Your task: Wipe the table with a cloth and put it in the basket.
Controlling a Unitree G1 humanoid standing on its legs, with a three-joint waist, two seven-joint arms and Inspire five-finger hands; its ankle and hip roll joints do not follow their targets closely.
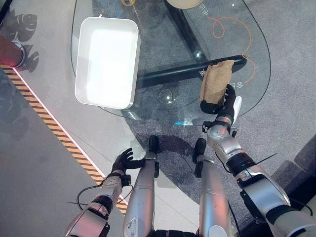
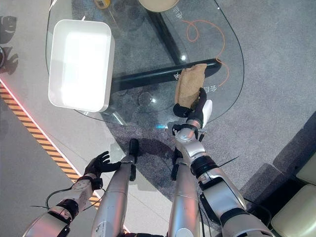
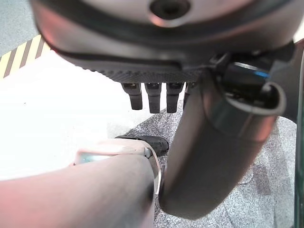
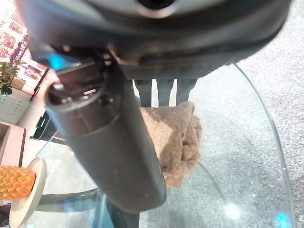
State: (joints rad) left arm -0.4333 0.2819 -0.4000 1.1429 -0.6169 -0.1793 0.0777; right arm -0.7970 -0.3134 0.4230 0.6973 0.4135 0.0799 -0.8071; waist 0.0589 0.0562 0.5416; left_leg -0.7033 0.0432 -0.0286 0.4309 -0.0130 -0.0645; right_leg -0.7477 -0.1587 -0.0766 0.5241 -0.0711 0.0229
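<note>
A glass table [image 1: 256, 54] spans the upper frame, with a white basket [image 1: 106, 61] at its upper left. Right of centre, a brown cloth [image 1: 217, 79] is between the right hand's open fingers. At lower left, the left hand [image 1: 123, 160] is held spread and empty.

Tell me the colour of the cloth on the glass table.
Brown cloth, clearest in the left eye view.

A plate [image 4: 21, 209] holding a pineapple [image 4: 14, 182] rests at the table's far edge. An orange line [image 1: 228, 27] loops across the glass. Striped tape [image 1: 54, 133] crosses the floor [image 1: 34, 182].
</note>
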